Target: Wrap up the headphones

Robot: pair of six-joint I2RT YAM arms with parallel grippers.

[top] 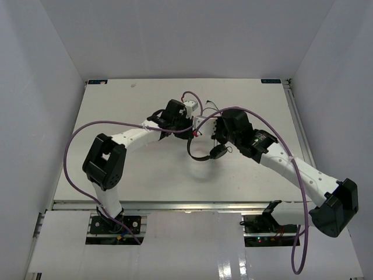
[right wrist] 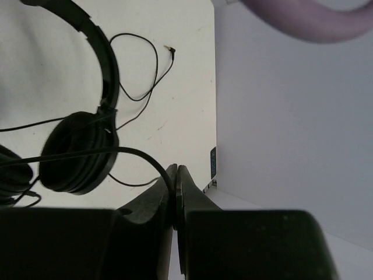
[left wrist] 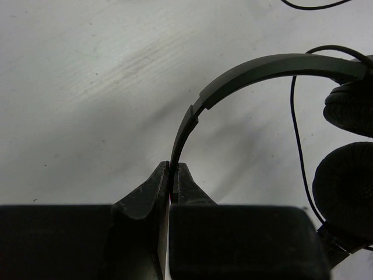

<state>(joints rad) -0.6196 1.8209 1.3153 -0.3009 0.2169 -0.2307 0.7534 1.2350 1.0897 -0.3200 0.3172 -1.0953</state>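
Over mid table [top: 116, 111] I'm watching the headphones [top: 217, 152] being held between both arms; left gripper [left wrist: 173, 169] is clamping the headband [left wrist: 262, 67] edge-on, right gripper [right wrist: 175, 170] is pinching the thin cable [right wrist: 134, 153], which is running to the nearer earcup [right wrist: 78, 153]; I'm guessing right does the winding

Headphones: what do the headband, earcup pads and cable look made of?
Black headband: likely hard plastic, smooth semi-matte; thin strip with a stepped slider joint. Round earcup pads: leatherette or foam, can't tell which; fine grainy surface, soft bulge. Thin cable: rubbery-coated wire, probably; lies in loose curves.
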